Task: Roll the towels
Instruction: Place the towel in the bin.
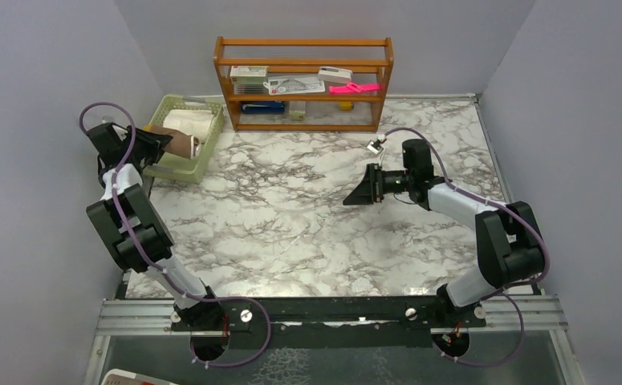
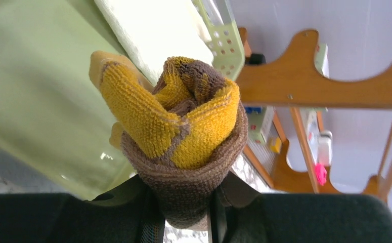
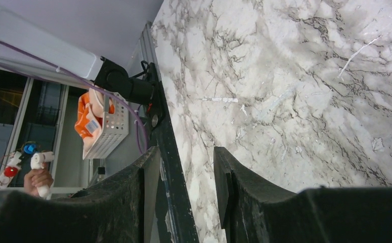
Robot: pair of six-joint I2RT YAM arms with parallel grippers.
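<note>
A brown towel with mustard-yellow patches (image 2: pixel 183 147), rolled into a tube, fills the left wrist view, and my left gripper (image 2: pixel 183 207) is shut on its lower end. From above, that brown roll (image 1: pixel 180 143) hangs over the left and middle part of the green basket (image 1: pixel 203 164), with my left gripper (image 1: pixel 156 141) beside it. A rolled cream-white towel (image 1: pixel 189 122) lies inside the basket, and the cream-white towel (image 2: pixel 153 30) also shows behind the brown one. My right gripper (image 1: pixel 359 194) hovers over the middle of the marble table, open and holding nothing; its fingers (image 3: pixel 234 177) frame bare marble.
A wooden shelf (image 1: pixel 303 84) with small boxes and a pink item stands at the back, right of the basket. Grey walls close in the left, right and rear. The marble tabletop (image 1: pixel 291 224) stretches between the two arms.
</note>
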